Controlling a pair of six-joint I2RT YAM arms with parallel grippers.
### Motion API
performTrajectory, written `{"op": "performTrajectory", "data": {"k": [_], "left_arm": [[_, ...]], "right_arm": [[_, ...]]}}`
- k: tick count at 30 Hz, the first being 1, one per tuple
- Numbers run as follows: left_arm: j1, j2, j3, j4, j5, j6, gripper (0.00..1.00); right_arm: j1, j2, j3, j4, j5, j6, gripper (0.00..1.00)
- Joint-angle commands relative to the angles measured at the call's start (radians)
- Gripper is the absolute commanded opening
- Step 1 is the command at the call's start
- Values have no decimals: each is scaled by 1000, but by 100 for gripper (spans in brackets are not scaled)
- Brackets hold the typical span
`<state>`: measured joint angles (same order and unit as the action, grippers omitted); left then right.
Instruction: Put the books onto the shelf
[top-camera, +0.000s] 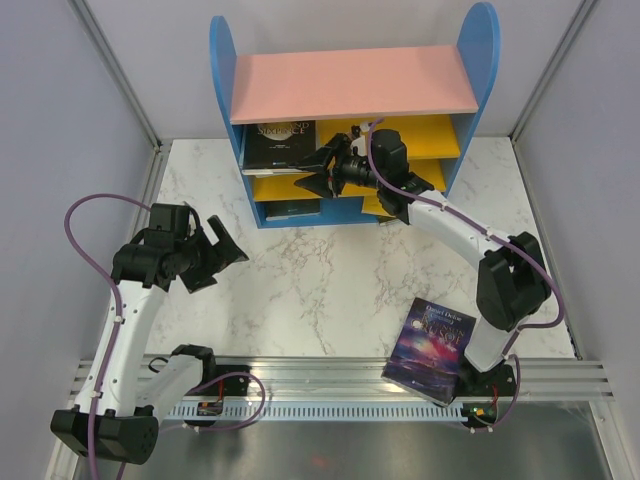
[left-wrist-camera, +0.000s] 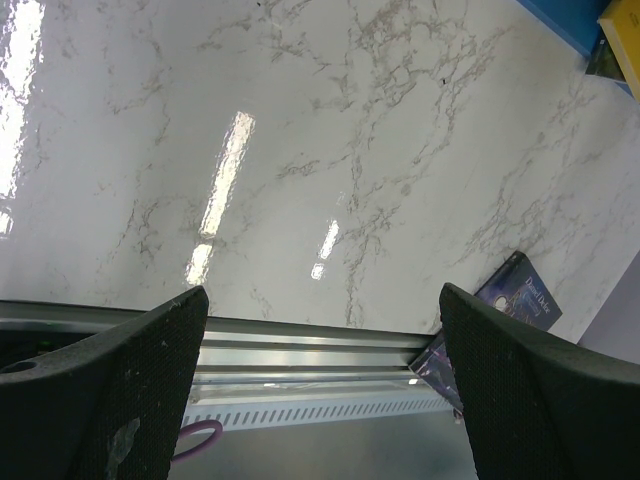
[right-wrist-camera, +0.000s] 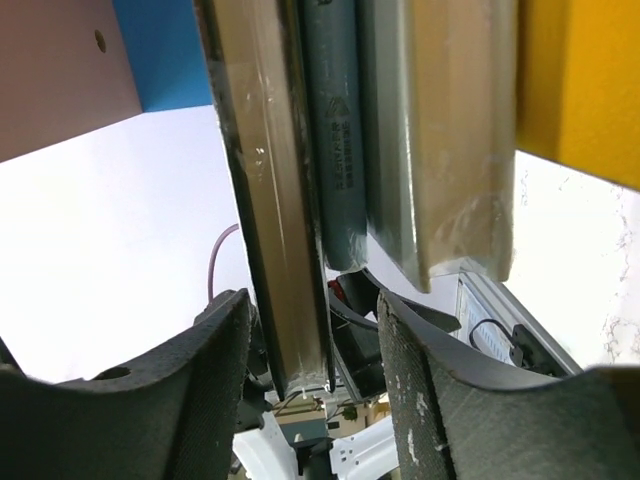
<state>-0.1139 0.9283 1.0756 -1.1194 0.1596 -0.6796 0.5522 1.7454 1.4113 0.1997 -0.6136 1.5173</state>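
Eyes on the shelf at the far side of the marble table. Blue sides, pink top, and books in it: a black book lies flat at the left end of the upper yellow board, and a dark book sits on the board below.

The right gripper is reaching right into the shelf front. From its wrist camera, its two fingers stand either side of a thin book seen edge-on. There is a clear gap between that book and one finger, so the jaws are apart and not clamped on it. A grey book and a thicker book lie flat just beneath it.

One is not shelved: the galaxy book, blue and purple, lies at the near edge of the table. It is partly on the metal rail, just beside the right arm's base.

Over on the left, the left gripper hangs above bare marble with its jaws spread wide and nothing between them. It is well apart from the shelf and the galaxy book.
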Motion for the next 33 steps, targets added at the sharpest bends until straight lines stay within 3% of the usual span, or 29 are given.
{"op": "performTrajectory", "data": {"k": [1,6,10,24,28,30,31,32,33], "left_arm": [[-3,-14,0,27,6,12,98],[-3,-19,-2,26,3,12,98],[-3,-22,-2,26,1,12,98],[-3,-16,7,24,3,18,98],[-3,-16,7,23,4,22,98],[-3,-17,7,23,3,22,98],[-3,-17,7,21,4,22,98],[-4,-17,7,23,3,22,98],[-3,-19,9,23,4,22,98]], "right_arm": [[-3,-46,6,20,-2,-17,57],[-3,-44,14,23,-2,-16,35],[-3,-38,26,23,0,-14,27],[-1,31,110,58,31,44,20],[-1,49,126,69,40,61,21],[-1,51,123,66,41,66,26],[-1,51,123,67,41,66,32],[-1,46,115,63,40,64,49],[-1,43,110,63,38,64,56]]}}
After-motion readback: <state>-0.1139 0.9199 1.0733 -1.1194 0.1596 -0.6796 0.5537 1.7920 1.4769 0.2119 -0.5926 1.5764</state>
